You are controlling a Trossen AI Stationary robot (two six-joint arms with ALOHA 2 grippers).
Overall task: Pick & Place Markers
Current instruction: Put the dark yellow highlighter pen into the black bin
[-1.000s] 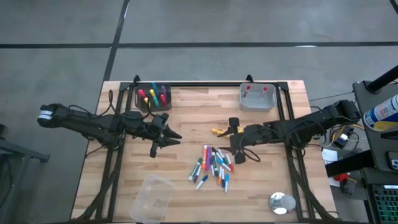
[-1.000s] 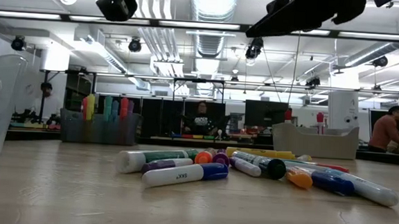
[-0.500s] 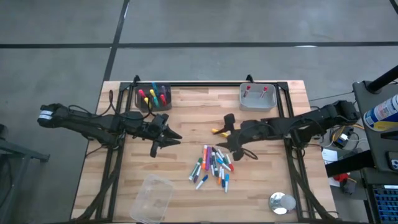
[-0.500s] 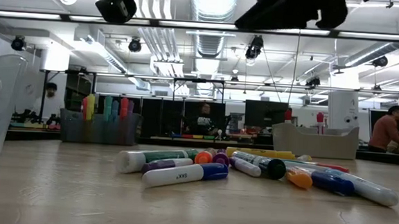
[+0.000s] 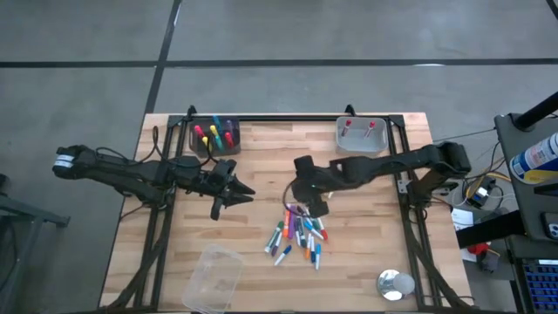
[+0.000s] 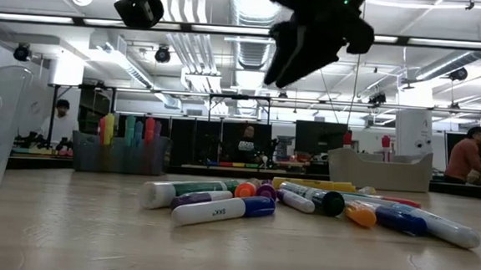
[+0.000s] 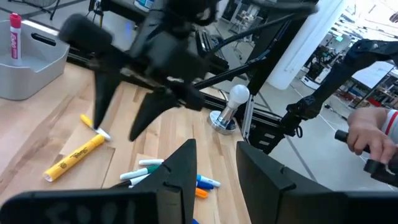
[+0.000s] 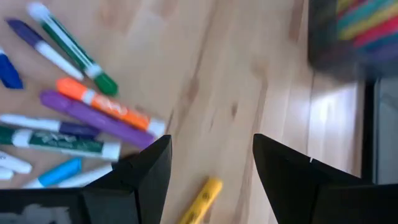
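Several markers (image 5: 296, 234) lie in a loose pile on the wooden table, right of its middle; the low view shows them lying flat (image 6: 303, 204). Two yellow markers lie apart, just beyond the pile. My right gripper (image 5: 307, 190) hangs open above the pile's far end, slanting down, with nothing between its fingers (image 8: 210, 146). My left gripper (image 5: 231, 194) is open and holds nothing, raised over the table to the left of the pile (image 7: 214, 149).
A dark bin (image 5: 216, 137) with several upright markers stands at the back left. A grey bin (image 5: 362, 137) with two red markers stands at the back right. A clear plastic tub (image 5: 212, 279) and a small metal object (image 5: 395, 283) sit near the front edge.
My right gripper has moved toward the table's left edge, from beside the pile to over its far end, and has tipped its fingers further downward. It has stayed open. The markers have not moved.
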